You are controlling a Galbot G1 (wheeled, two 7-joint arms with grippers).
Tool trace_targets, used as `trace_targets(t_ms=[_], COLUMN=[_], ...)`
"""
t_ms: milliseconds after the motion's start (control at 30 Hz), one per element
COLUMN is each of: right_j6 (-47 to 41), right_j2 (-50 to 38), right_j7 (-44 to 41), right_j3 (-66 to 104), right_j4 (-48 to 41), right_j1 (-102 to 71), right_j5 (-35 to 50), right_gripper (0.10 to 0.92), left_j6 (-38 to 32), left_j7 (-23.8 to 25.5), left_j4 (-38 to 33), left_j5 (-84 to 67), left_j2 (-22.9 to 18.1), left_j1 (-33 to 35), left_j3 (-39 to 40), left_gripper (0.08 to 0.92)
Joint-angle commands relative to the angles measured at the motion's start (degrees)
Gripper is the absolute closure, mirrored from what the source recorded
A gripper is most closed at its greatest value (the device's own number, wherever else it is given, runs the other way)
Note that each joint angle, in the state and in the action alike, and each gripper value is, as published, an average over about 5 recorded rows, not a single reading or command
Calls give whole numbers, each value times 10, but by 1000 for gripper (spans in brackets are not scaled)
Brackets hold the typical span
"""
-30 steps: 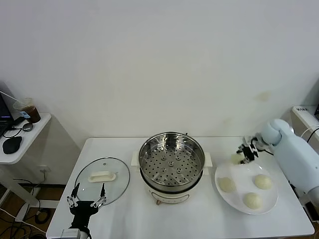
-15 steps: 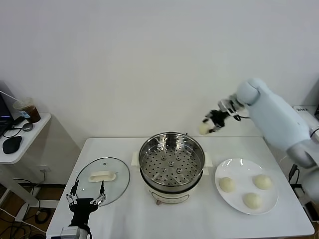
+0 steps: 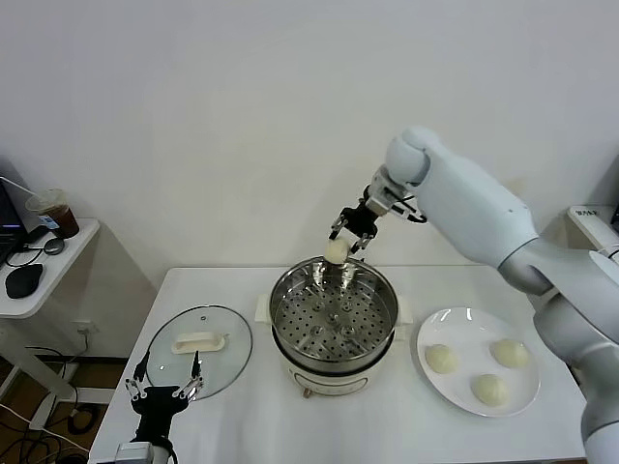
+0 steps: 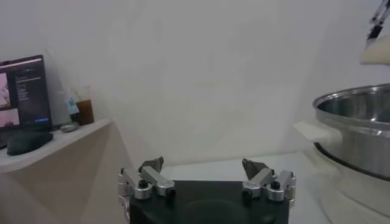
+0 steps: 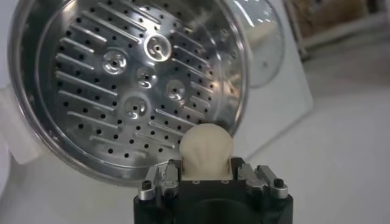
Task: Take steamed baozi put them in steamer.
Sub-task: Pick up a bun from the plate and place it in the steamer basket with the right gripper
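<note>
Your right hand (image 3: 350, 228) was clamped on one bun (image 3: 336, 251) — smooth, round, cream-white dough — holding it in the air above the far rim of the steamer (image 3: 333, 319). In the right wrist view the bun (image 5: 207, 150) sat squeezed between the two metal fingers (image 5: 163, 178), with the steamer's perforated tray (image 5: 131, 79) directly below it, shiny steel dotted with holes and pressed ridges and holding no buns.

The steamer was a round polished pot on a cream-white base with side handles, standing in the middle of the white table (image 3: 242, 425). Three more buns (image 3: 440, 359) lay on the flat white plate (image 3: 464, 324) to the steamer's right, well apart from one another.

Your left hand (image 3: 160, 390) was held level, well above the table near its front edge — fingers spread wide, gripping nothing — just in front of the round glass lid (image 3: 184, 362) with its white handle, which lay flat to the steamer's left.
</note>
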Motion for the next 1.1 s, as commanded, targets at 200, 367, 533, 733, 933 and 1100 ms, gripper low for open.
trace_targets(t_ms=[200,367,533,733,933,1100], right_j6=[46,46,46,46,46,46], right_j2=[28,34,43,53,57,59], right_j7=[-7,-7,-2,9,19,22], right_j3=[-11,-10,-3,10,16,16], right_j4=[10,7,-6,-33,-49,-55], right_j1=[-35,-50,-61,-68,-69,-72], right_j5=[-76,-78,-97,-118,-115,-106], right_gripper=[542,542,541,542,520,430], left_j6=[0,1,1,1,1,1], left_j7=[0,0,0,-1,0,0], left_j4=[0,-1,0,2,2,3], left_j5=[0,0,0,0,0,0], left_j2=[-3,-3,-3,-3,-4,-5], left_j1=[0,-1,-1,-1,-2,-2], left_j3=[2,0,-1,0,0,3], left_gripper=[177,177,177,177,177,177])
